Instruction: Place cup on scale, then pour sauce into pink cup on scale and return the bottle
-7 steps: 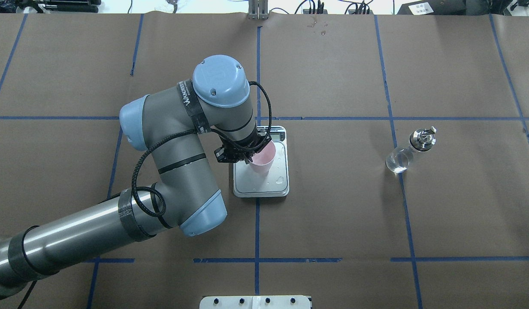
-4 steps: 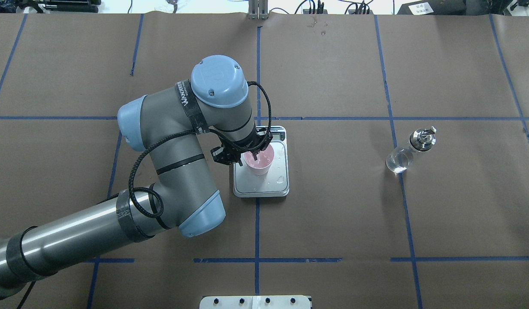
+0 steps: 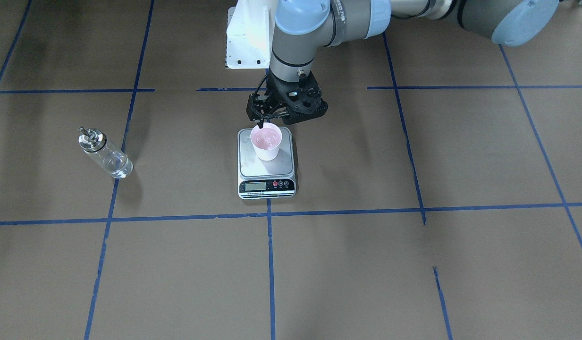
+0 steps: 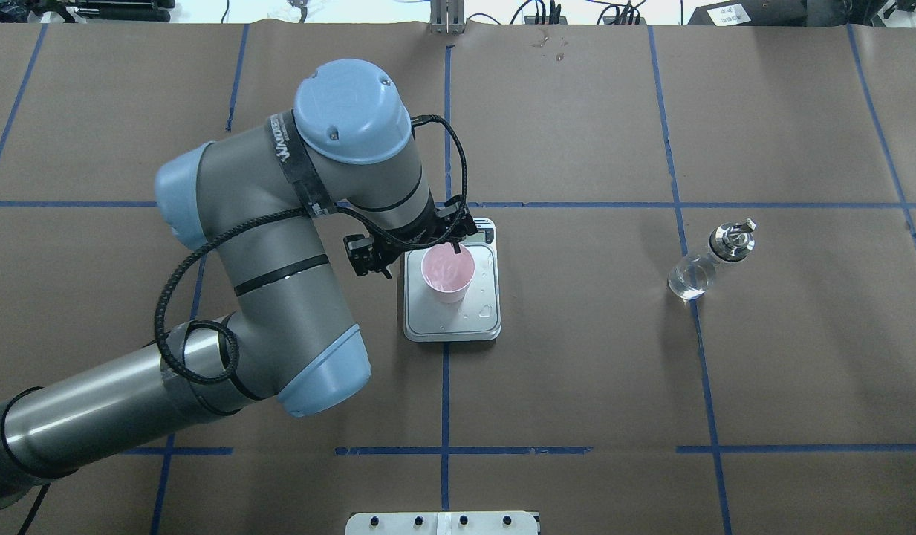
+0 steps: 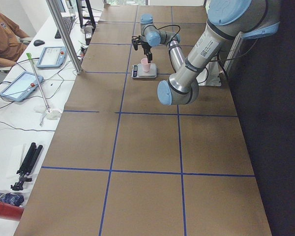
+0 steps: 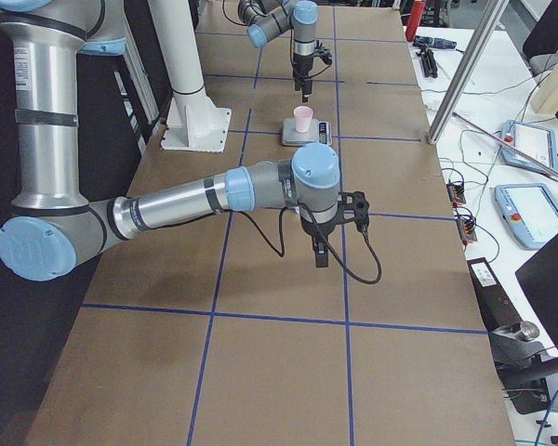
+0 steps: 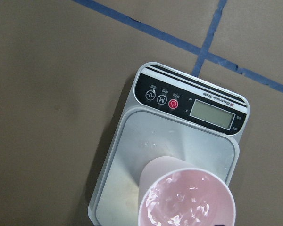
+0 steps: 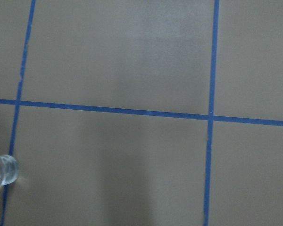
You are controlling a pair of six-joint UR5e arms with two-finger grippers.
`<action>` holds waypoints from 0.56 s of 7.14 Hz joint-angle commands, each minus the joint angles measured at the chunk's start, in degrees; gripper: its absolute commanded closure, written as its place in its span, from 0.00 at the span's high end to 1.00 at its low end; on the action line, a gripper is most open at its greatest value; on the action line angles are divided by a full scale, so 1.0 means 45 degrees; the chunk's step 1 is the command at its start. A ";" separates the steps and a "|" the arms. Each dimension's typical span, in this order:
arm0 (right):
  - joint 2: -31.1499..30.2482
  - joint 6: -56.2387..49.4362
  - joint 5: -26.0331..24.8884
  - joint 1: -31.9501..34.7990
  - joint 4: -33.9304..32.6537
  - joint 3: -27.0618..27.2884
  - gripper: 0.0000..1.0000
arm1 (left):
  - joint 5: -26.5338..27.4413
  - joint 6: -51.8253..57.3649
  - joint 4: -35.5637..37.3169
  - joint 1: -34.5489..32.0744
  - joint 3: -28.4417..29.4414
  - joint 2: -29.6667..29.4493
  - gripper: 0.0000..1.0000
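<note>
Small pale pink tapered cup [image 3: 266,140] stands upright on the silver platform of the small flat kitchen scale [image 3: 267,186], nearer the edge away from the display. Nothing grips it.

My left claw [image 6: 304,93] hangs just above the scale, parted and holding nothing. One dark fingertip overlaps the cup's rim in view; contact cannot be judged. The other is clear of the rim.

The cup's interior shows glossy patches in the left wrist view: liquid or glare, cannot tell. The scale's display is unreadable. A few droplets [image 7: 148,143] lie on the platform beside the cup.

Clear cylindrical glass bottle with silver collar [image 3: 104,153] stands on the brown paper-covered desk [image 3: 413,259], well apart from the scale, on my right. The clear sauce [image 4: 689,281] inside is barely distinguishable from the glass.

My right claw [image 6: 320,258] shows only in a side view, well apart from the scale; wide or narrow, cannot tell. Its wrist view cuts off all but the bottle's base.
</note>
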 commanded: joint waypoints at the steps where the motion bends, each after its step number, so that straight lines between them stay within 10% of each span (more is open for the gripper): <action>1: -0.0208 0.1783 -0.0179 -0.1334 -0.2491 0.3259 1.00 | -0.0076 0.1343 0.1590 -0.0715 -0.1120 -0.0002 1.00; 4: -0.0325 0.5673 -0.0568 -0.3697 -0.2018 0.5301 1.00 | -0.1150 0.4680 0.3193 -0.2377 -0.1938 0.0501 1.00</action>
